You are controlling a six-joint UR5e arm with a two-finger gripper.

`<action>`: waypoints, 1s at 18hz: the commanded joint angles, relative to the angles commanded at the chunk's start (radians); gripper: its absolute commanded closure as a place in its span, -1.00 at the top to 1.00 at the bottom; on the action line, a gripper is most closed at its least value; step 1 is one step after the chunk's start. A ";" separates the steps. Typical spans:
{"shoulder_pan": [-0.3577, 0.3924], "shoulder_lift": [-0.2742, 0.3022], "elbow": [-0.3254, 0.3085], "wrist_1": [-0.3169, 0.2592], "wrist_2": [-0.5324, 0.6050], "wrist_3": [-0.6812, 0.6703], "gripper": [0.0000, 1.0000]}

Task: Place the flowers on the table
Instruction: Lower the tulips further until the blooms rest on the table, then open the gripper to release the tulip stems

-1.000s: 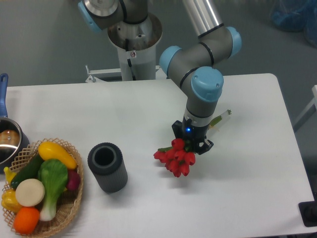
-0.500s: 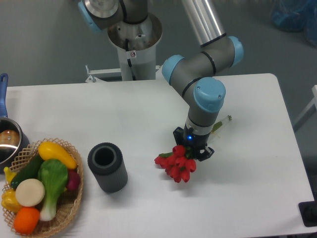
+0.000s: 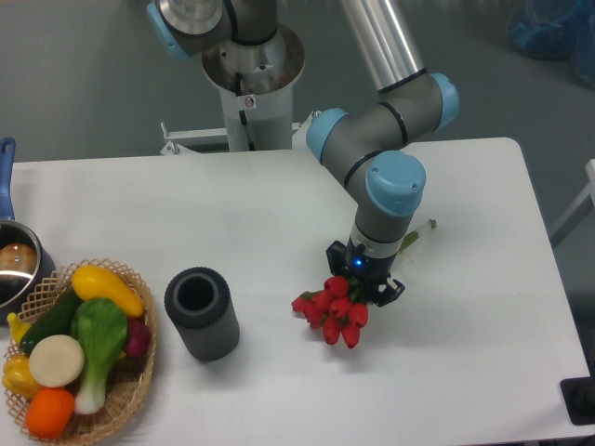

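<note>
The flowers (image 3: 331,310), a bunch of red tulip buds, lie low over the white table (image 3: 279,214) right of centre, buds pointing to the lower left. Their pale green stems (image 3: 416,231) stick out to the upper right behind the arm. My gripper (image 3: 365,281) points straight down over the bunch where buds meet stems and is shut on it. The wrist hides the middle of the bunch. I cannot tell whether the buds touch the tabletop.
A dark grey ribbed cylinder vase (image 3: 201,313) stands upright left of the flowers. A wicker basket (image 3: 130,372) with colourful vegetables sits at the front left. A pot (image 3: 13,265) with a blue handle is at the left edge. The arm's base (image 3: 253,84) stands behind the table.
The gripper with the flowers has moved a little downward toward the tabletop. The vase, the basket and the pot have not moved.
</note>
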 joint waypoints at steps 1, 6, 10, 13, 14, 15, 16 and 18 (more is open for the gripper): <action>0.000 0.000 0.000 0.000 0.000 0.000 0.10; 0.000 0.000 0.000 0.000 0.000 0.000 0.29; 0.000 -0.002 0.000 0.000 0.000 0.002 0.41; 0.002 0.000 0.002 0.000 0.000 0.003 0.48; 0.002 0.002 0.002 0.000 0.000 0.012 0.65; 0.003 0.006 0.011 0.002 0.000 0.024 0.96; 0.003 0.014 0.021 0.000 0.000 0.026 1.00; 0.003 0.028 0.035 0.000 0.000 0.021 1.00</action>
